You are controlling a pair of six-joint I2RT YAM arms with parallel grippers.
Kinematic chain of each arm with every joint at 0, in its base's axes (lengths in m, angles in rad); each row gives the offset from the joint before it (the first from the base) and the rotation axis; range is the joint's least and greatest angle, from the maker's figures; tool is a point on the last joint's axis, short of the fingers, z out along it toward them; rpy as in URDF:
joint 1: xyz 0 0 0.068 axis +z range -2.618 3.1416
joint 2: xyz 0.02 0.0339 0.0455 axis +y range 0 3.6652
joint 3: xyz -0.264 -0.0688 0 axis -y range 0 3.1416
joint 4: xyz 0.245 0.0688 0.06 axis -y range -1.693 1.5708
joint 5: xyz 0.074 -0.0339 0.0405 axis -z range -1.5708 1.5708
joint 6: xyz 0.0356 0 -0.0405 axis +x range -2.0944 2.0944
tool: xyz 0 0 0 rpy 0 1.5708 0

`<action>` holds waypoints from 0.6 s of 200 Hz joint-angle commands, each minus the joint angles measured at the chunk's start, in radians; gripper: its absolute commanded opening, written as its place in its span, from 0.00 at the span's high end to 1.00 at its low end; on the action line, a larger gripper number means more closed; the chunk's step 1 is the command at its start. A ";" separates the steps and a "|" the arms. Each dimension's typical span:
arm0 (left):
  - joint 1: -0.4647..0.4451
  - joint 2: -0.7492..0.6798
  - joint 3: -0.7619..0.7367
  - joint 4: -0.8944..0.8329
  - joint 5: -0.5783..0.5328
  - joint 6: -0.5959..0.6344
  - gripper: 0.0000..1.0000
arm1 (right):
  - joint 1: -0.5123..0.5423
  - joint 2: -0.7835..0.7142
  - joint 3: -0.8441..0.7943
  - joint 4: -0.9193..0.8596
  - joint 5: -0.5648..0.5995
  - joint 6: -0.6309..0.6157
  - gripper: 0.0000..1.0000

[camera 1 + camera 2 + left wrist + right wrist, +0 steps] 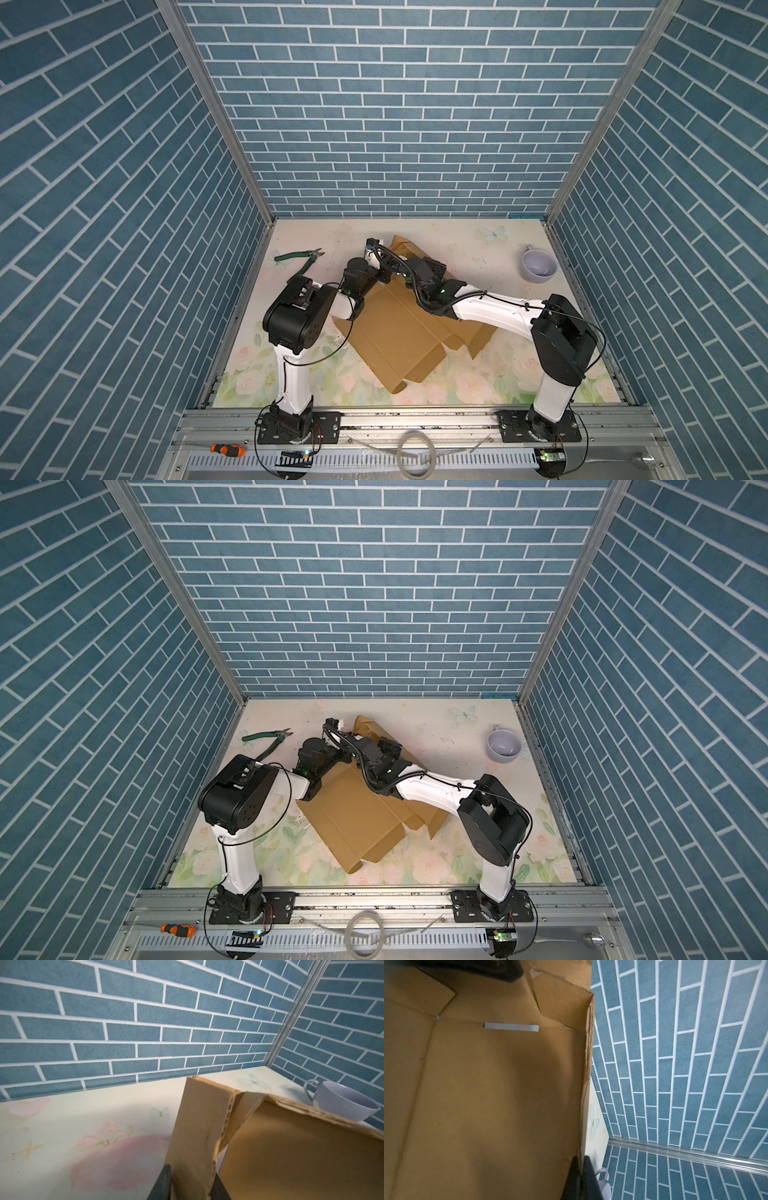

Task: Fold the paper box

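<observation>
Left wrist view: left pincer [191, 1169] is straddling a box [291, 1157] flap, narrowly parted; right wrist view: right pincer [581, 1158] is pinching the box's wall edge.

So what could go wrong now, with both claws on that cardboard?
1. The right gripper pinches the paper box by a raised wall whose edge already looks frayed; a hard pull might tear it.
2. The upright flap between the fingers of the left gripper looks creased and could flop back if let go.
3. A dragged box might bump the cup.

One each: paper box [395, 332], cup [538, 266], cutters [307, 255], screwdriver [227, 449].
</observation>
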 commanded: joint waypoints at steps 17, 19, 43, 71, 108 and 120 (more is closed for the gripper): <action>0.076 -0.052 0.080 -0.157 0.338 -0.016 0.57 | 0.021 0.017 -0.035 0.111 -0.029 -0.108 1.00; 0.078 -0.055 0.086 -0.175 0.352 -0.008 0.55 | 0.021 0.019 -0.035 0.115 -0.028 -0.113 1.00; 0.116 -0.090 0.170 -0.416 0.466 0.115 0.43 | 0.018 0.041 -0.035 0.179 -0.024 -0.173 1.00; 0.208 -0.086 0.240 -0.523 0.617 0.100 0.36 | 0.011 0.037 -0.069 0.269 -0.051 -0.247 1.00; 0.267 -0.083 0.312 -0.658 0.726 0.150 0.32 | -0.004 0.040 -0.122 0.404 -0.096 -0.356 1.00; 0.290 -0.085 0.322 -0.666 0.753 0.143 0.30 | -0.008 0.043 -0.120 0.405 -0.098 -0.362 1.00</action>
